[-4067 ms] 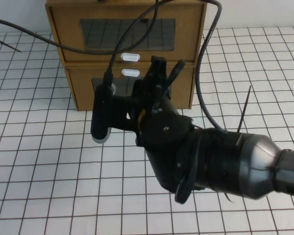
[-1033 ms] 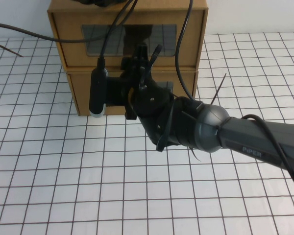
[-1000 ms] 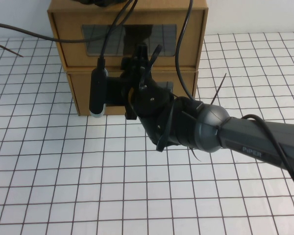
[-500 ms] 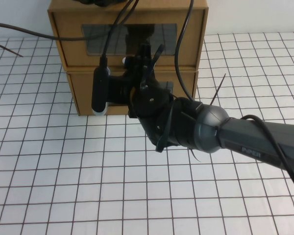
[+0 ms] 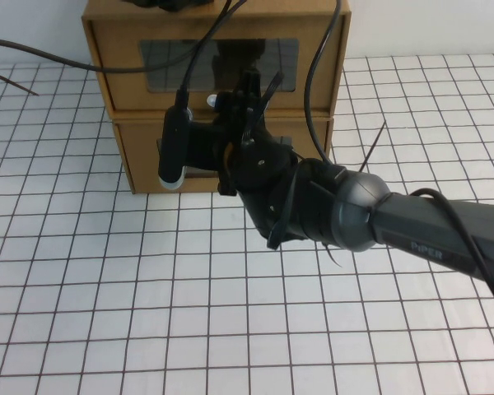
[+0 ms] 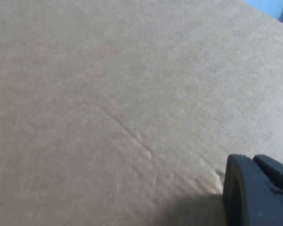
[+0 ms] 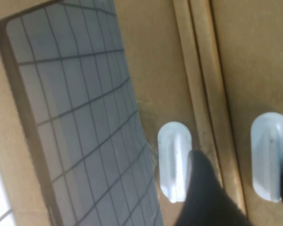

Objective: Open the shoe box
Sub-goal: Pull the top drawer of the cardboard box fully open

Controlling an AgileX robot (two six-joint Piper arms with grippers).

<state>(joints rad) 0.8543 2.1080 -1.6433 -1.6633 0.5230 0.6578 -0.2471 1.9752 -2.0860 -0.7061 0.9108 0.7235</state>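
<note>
right gripper [image 5: 253, 89], jaws wide and empty, has one finger between the white handles [image 7: 270, 155] of the two shoe boxes [image 5: 136, 152] at the table's [image 5: 107, 313] back (poised to pinch and pull), while left gripper [image 6: 259, 188] sits atop the stack, likely steadying it.

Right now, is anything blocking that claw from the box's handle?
Nothing visible does. The right gripper is open right at the shoe boxes, at their front, one finger between the two white handles, with only bare cardboard around them. The left gripper is close to plain cardboard, no handle in its view.
</note>
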